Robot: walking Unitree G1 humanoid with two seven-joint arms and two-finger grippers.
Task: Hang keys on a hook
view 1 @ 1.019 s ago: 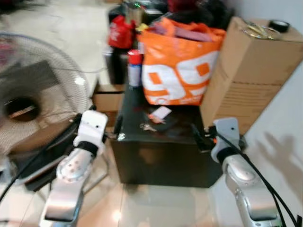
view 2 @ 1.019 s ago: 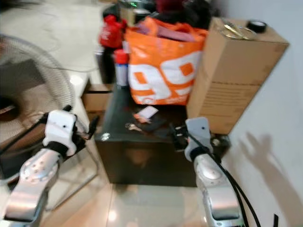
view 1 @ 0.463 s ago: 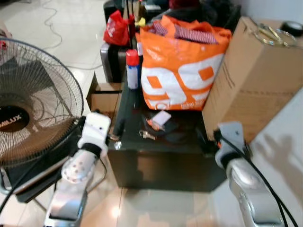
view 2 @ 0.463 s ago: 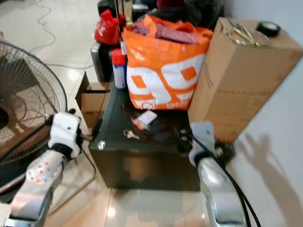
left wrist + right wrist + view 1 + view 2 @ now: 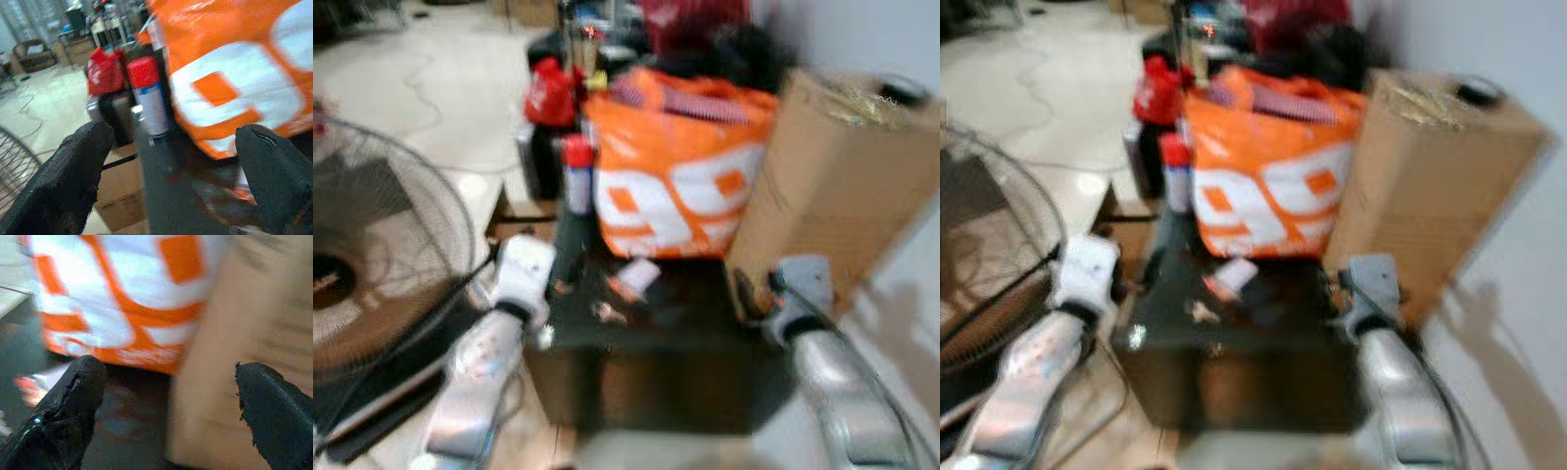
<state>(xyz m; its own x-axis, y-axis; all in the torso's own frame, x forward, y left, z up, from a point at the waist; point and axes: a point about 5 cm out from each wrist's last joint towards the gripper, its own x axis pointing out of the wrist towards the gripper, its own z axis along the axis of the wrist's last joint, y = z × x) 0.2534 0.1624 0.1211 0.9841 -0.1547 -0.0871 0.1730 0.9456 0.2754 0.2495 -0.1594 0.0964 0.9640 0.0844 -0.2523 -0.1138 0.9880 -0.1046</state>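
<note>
The robot's left gripper [image 5: 168, 161] hangs at the left edge of a low black table [image 5: 656, 367], its two black fingers [image 5: 73, 176] spread wide apart and holding nothing. Between them in the left wrist view stands a spray can with a red cap [image 5: 149, 98], beside a large orange and white shopping bag [image 5: 234, 73]. The right gripper [image 5: 168, 406] sits at the table's right edge with its fingers [image 5: 68, 406] likewise parted and empty, framing the foot of the same bag and the side of a brown cardboard box [image 5: 254, 323]. The keys [image 5: 605, 312] lie on the dark tabletop, roughly midway between the two arms, just in front of a small white and orange tag [image 5: 634, 278]; the head views are blurred, so their detail cannot be made out. The box [image 5: 832, 196] stands to the right of the bag against a pale wall. A red bag [image 5: 548, 93] sits behind the spray can. A standing fan's wire cage [image 5: 382, 245] is on the floor to the robot's left.
</note>
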